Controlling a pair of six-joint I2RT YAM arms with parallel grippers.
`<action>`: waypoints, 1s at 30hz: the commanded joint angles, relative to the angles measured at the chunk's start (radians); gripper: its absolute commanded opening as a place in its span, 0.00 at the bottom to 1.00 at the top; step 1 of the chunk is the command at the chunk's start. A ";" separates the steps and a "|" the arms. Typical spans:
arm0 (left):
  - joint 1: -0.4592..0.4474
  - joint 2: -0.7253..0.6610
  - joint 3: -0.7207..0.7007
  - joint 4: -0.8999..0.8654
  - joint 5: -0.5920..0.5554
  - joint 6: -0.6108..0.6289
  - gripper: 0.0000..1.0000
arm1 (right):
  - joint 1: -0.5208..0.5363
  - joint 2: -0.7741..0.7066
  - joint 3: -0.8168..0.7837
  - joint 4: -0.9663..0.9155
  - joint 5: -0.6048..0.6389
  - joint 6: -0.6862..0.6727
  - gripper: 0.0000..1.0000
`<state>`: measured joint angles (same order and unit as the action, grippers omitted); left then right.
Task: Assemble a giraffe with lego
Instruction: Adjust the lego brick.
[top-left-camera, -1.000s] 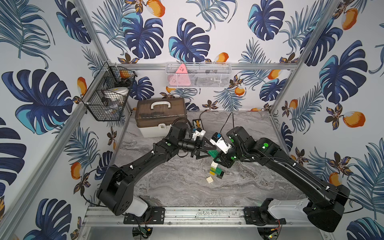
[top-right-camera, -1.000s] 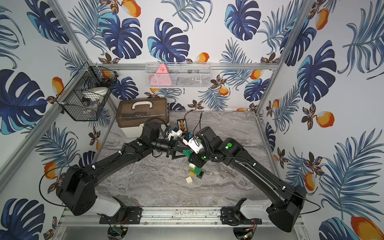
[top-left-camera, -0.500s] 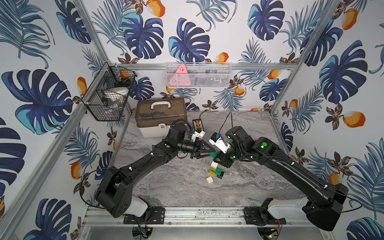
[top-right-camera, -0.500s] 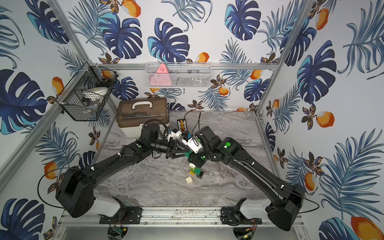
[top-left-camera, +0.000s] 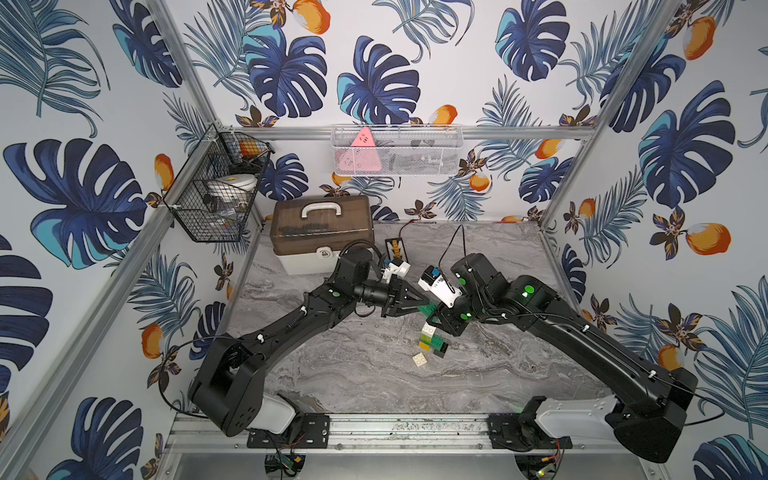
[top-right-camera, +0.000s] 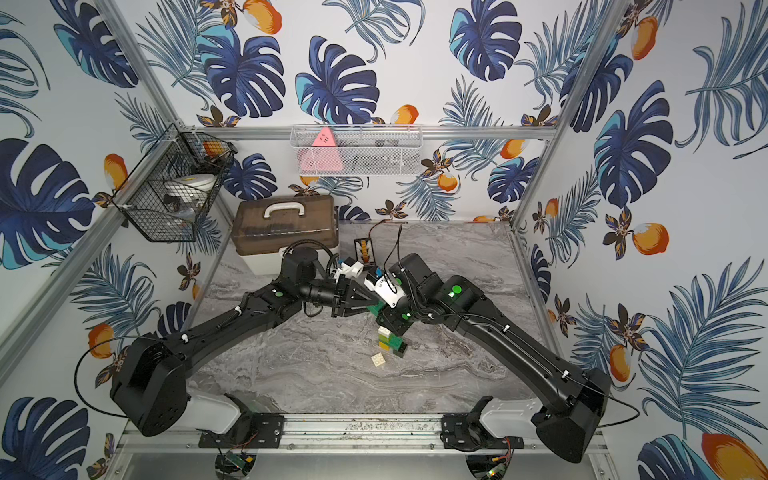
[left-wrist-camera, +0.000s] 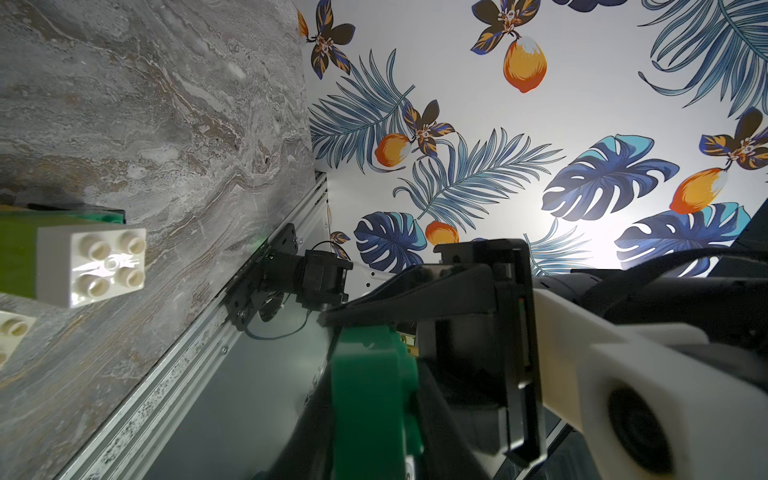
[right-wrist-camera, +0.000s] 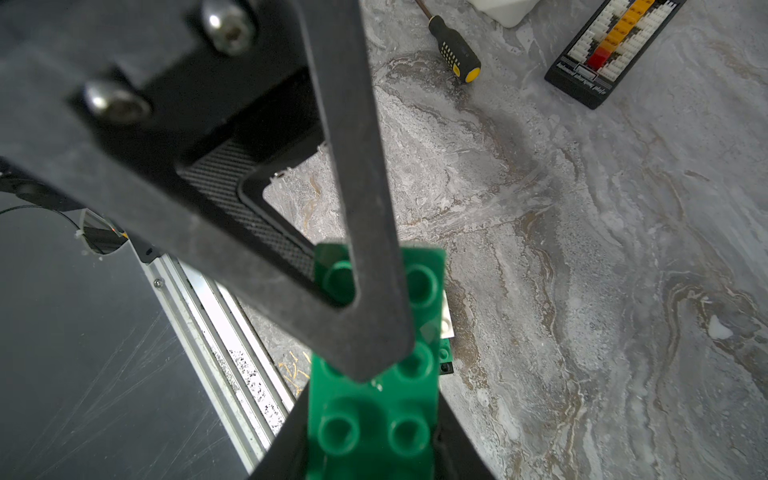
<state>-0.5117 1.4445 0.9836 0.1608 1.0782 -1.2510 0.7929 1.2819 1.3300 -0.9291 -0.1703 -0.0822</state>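
In both top views, just right of frame centre, a short lego stack (top-left-camera: 427, 341) rests on the marble table (top-left-camera: 353, 374). It runs white, lime, yellow, dark green and black. A loose white brick (top-left-camera: 419, 359) sits just below and left of it.

Just above the stack, a dark green brick (right-wrist-camera: 376, 432) with round studs hangs in the air, and the left gripper (top-left-camera: 427, 304) is clamped on one end. The right gripper (right-wrist-camera: 374, 411) has its jaws flanking the other end, but I cannot tell whether they press it.

At the upper right of the right wrist view, a black board (right-wrist-camera: 582, 79) bears white print too small to read.

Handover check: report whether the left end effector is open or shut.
Shut on the green brick: fingers of the left end effector clamp it, no gap showing.
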 joint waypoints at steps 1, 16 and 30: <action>0.000 0.005 0.015 -0.026 -0.003 0.036 0.00 | 0.002 -0.016 -0.004 0.036 0.015 0.038 0.62; 0.000 0.053 -0.242 0.620 -0.117 -0.201 0.00 | -0.144 -0.302 -0.363 0.228 -0.122 0.665 0.87; -0.015 0.197 -0.419 1.108 -0.203 -0.374 0.00 | -0.213 -0.343 -0.445 0.253 -0.156 0.874 0.87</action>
<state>-0.5201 1.6337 0.5732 1.1267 0.8890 -1.5867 0.5808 0.9424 0.8970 -0.7055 -0.3199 0.7334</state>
